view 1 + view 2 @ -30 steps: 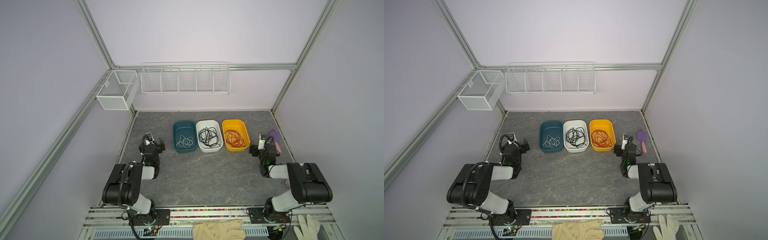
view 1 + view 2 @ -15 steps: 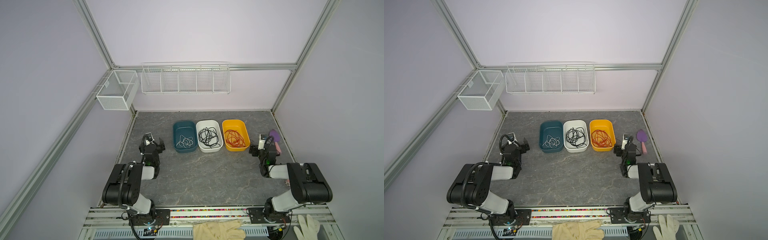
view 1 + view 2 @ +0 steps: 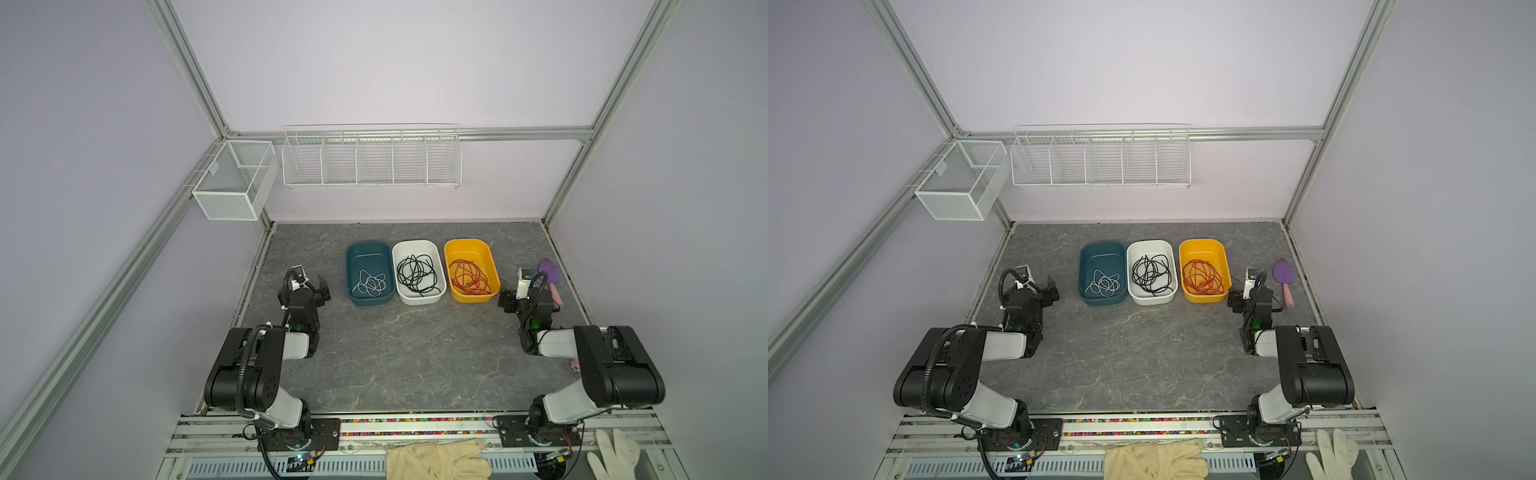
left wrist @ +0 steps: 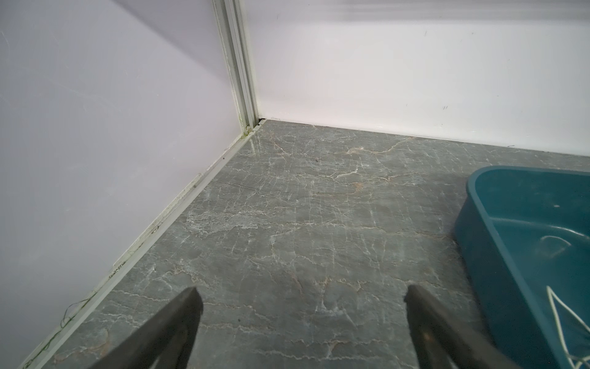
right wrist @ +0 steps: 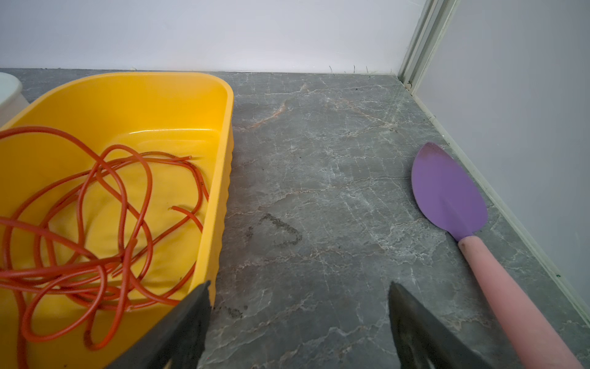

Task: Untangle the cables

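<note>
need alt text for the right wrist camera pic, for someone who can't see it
A tangle of red-orange cable lies in a yellow bin on a grey marbled table. The right gripper is open above the table beside the bin, holding nothing. A purple trowel with a pink handle lies near the side wall.
</note>
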You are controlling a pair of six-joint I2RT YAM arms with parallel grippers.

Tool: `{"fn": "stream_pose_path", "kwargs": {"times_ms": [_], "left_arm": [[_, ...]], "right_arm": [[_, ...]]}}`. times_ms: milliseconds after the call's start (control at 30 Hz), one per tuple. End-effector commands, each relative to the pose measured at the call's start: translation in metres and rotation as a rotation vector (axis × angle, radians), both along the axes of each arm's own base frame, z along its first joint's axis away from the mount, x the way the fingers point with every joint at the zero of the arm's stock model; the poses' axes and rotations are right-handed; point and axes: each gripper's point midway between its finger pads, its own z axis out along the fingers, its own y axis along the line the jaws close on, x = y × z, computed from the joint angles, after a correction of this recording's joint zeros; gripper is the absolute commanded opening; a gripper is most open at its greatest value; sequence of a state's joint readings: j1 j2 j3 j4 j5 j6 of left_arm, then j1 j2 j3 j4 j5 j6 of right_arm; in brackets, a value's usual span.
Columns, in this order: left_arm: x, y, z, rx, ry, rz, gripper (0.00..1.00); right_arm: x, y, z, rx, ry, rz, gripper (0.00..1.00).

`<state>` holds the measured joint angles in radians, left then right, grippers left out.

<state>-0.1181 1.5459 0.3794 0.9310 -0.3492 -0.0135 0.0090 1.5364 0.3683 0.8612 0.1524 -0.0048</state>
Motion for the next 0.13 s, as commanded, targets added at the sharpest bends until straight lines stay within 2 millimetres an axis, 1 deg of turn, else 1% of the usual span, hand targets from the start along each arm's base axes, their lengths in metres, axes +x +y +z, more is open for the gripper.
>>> {"fn": "stream_pose_path", "kwargs": {"times_ms": [0, 100], "left_arm": [[-0.0002, 0.0012, -0.0010, 0.017, -0.003, -0.004, 0.99], [-0.0002, 0.0013, -0.0011, 0.016, -0.003, -0.004, 0.99]], "right_arm": [[0.0052, 0.0043, 0.0103, -0.027, -0.037, 0.024, 0.88], [0.0054, 0.0031, 0.0109, -0.008, -0.034, 0.032, 0.88]]}}
